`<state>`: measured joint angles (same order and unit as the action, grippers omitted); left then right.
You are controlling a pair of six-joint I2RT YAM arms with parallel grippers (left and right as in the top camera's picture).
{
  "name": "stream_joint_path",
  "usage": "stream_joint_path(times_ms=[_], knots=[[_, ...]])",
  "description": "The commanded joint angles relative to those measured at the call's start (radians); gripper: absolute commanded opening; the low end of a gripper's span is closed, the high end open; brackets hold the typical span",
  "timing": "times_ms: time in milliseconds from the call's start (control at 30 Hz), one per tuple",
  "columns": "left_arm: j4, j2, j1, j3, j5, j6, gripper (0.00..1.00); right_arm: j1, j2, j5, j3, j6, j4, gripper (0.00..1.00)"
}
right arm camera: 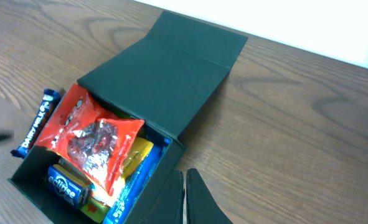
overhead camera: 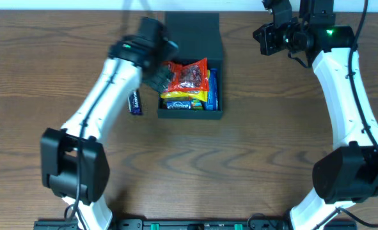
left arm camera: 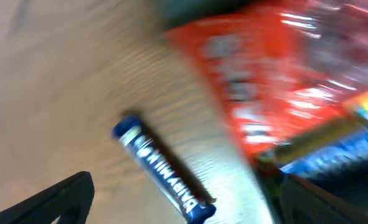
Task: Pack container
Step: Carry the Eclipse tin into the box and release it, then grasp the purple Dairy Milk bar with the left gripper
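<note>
The dark green container [overhead camera: 215, 115] stands open at the table's middle back, its flap lid [overhead camera: 192, 29] laid back. A red snack packet [overhead camera: 190, 78] lies on top inside, over yellow and blue packets. The container also shows in the right wrist view [right arm camera: 171, 74]. A blue Dairy Milk bar [overhead camera: 135, 102] lies on the table left of the box; it also shows in the left wrist view [left arm camera: 165, 168]. My left gripper [overhead camera: 157, 75] is open and empty, hovering at the box's left edge above the bar. My right gripper [right arm camera: 185, 199] is shut and empty, near the box's right side.
The wooden table [overhead camera: 252, 160] runs in front of the box. The right arm [overhead camera: 342, 83] stands at the right, the left arm [overhead camera: 105, 96] crosses the left half. A white wall [right arm camera: 333, 25] borders the table's back edge.
</note>
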<state>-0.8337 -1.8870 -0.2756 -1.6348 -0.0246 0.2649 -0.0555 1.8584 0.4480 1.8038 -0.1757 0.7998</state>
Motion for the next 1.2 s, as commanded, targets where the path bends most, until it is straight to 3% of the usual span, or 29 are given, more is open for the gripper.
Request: stream_joint_path(times_ms=[0,133,267,433,900,1167], knots=[[0.013,-0.017,0.102,0.018,0.066,-0.333,0.87,0.003,0.005,0.0,0.0,0.003,0.001,0.04],[0.018,-0.063,0.176,0.053,0.108,-0.541,0.71,0.003,0.005,0.0,0.0,0.003,0.003,0.04],[0.011,-0.143,0.163,0.056,0.103,-0.585,0.66,0.003,0.005,0.0,0.0,0.003,0.003,0.04],[0.031,-0.221,0.14,0.056,0.055,-0.649,0.5,0.003,0.005,0.0,0.0,0.003,0.008,0.05],[0.086,-0.291,0.138,0.056,-0.035,-0.657,0.46,0.003,0.005,0.0,0.0,0.003,0.009,0.06],[0.087,-0.298,0.138,0.056,-0.035,-0.646,0.35,0.003,0.005,0.0,0.0,0.003,0.008,0.07]])
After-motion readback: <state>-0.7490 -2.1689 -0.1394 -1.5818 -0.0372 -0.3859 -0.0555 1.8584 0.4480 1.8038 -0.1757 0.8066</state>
